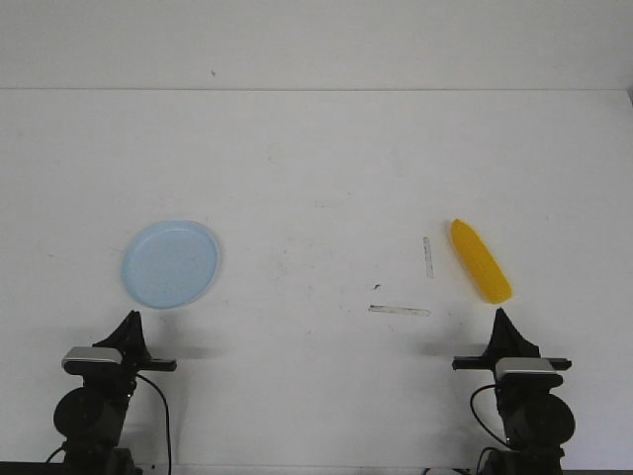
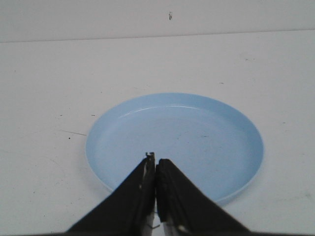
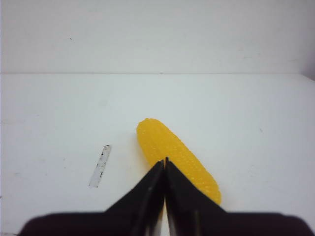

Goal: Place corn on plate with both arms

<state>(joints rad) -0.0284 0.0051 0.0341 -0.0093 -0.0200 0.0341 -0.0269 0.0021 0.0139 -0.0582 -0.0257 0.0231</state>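
The yellow corn [image 1: 481,261] lies flat on the white table at the right, slanted, just beyond my right gripper [image 1: 501,316]. In the right wrist view the corn [image 3: 170,150] lies just past the shut, empty right gripper [image 3: 165,160]. The pale blue plate [image 1: 170,263] sits empty on the table at the left, just beyond my left gripper [image 1: 134,316]. In the left wrist view the plate [image 2: 197,132] fills the middle, and the left gripper [image 2: 155,158] is shut and empty, its tips over the plate's near rim.
Two worn strips of tape mark the table, one [image 1: 400,311] near the front middle and one [image 1: 428,256] left of the corn, also seen in the right wrist view [image 3: 100,165]. The table's far edge meets a white wall.
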